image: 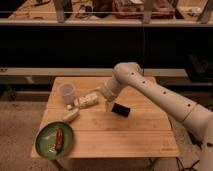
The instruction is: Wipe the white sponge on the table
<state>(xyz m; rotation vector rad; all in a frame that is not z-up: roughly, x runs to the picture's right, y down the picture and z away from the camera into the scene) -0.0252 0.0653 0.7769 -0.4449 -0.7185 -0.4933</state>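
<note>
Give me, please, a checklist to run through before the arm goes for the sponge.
1. Sponge in view, flat on the table: ok.
2. Gripper at the sponge: not ok; it hangs over mid-table, well apart from it.
3. Gripper open and empty: ok.
4. Way from gripper to sponge free: ok; only bare wood lies between them.
5. Sponge apart from its neighbours: ok; the pack lies behind it and the plate in front, neither touching it.
6. Gripper's height above the table: cannot tell.
</note>
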